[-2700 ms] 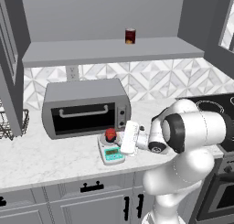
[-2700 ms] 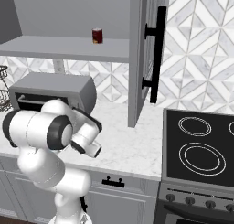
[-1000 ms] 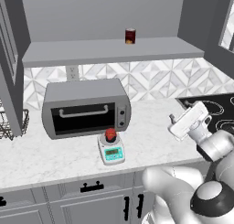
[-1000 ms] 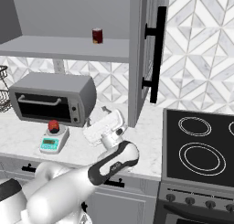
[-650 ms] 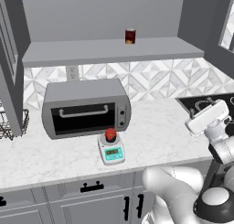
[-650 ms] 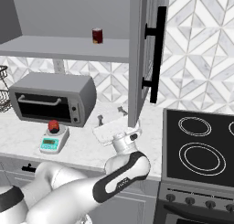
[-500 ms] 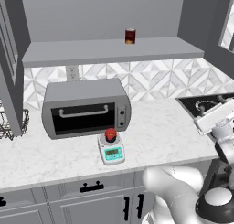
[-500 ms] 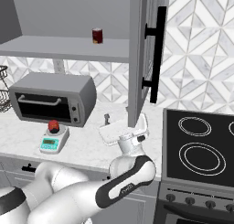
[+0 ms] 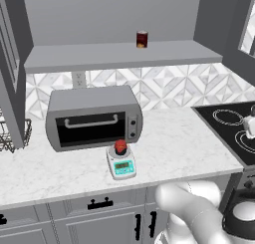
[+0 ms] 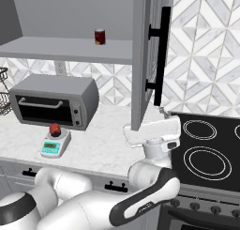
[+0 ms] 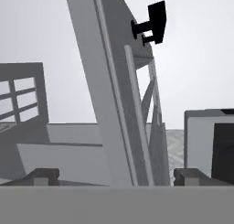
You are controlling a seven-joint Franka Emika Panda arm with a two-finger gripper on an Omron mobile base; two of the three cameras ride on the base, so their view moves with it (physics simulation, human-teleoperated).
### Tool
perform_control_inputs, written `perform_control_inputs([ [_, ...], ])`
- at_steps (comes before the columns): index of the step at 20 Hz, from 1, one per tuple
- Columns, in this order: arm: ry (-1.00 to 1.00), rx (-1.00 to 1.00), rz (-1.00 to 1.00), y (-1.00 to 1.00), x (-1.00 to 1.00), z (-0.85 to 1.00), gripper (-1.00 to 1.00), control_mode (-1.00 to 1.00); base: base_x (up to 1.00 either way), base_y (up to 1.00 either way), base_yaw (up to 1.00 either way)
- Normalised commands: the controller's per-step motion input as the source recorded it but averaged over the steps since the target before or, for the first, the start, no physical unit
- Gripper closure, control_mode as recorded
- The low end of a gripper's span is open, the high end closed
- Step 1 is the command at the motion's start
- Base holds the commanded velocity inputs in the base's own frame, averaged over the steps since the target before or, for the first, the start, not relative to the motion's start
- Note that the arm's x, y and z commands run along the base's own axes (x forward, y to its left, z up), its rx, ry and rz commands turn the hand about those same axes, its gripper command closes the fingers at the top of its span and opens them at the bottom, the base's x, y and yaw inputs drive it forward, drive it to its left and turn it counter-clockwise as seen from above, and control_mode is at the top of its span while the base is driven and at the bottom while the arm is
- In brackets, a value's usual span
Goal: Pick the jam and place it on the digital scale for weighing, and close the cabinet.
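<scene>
The jam (image 9: pixel 120 147), a squat jar with a red top, stands on the digital scale (image 9: pixel 121 164) in front of the toaster oven; from the right it is the jam (image 10: pixel 55 129) on the scale (image 10: pixel 54 145). The upper cabinet's right door (image 10: pixel 144 60) hangs open, its black bar handle (image 10: pixel 162 55) facing the stove. My gripper (image 10: pixel 157 118) sits just under that door's lower edge, pointing up. In the hand view the door (image 11: pixel 114 104) and its handle (image 11: pixel 153 24) rise overhead, and my gripper (image 11: pixel 116 177) is open with nothing between its fingertips (image 11: pixel 43 175).
A dark red can (image 9: pixel 142 39) stands on the cabinet shelf. The toaster oven (image 9: pixel 92 117) is behind the scale. A stove (image 10: pixel 206 144) lies to the right and a wire basket (image 9: pixel 10 136) at the far left.
My arm has swung right, away from the scale, to below the open cabinet door. The jam stays on the scale.
</scene>
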Motion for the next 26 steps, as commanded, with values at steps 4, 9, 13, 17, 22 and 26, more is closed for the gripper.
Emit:
perform_control_inputs([
  [4, -0.01, 0.11, 0.00, -0.74, -0.14, 0.17, -1.00, -1.00, 0.00, 0.00, 0.00],
  [9, -0.01, 0.06, 0.00, -0.55, -0.02, 0.36, -1.00, -1.00, 0.00, 0.00, 0.00],
  [13, 0.00, 0.00, 0.00, -0.17, 0.00, 0.52, -1.00, -1.00, 0.00, 0.00, 0.00],
  [17, -0.02, -0.09, 0.00, 0.08, -0.29, 0.80, -1.00, -1.00, 0.00, 0.00, 0.00],
  [22, -0.01, -0.25, -0.01, 0.62, -0.23, 0.69, -1.00, -1.00, 0.00, 0.00, 0.00],
  [26, 0.00, -0.41, -0.08, 1.00, 0.02, 0.17, -1.00, -1.00, 0.00, 0.00, 0.00],
])
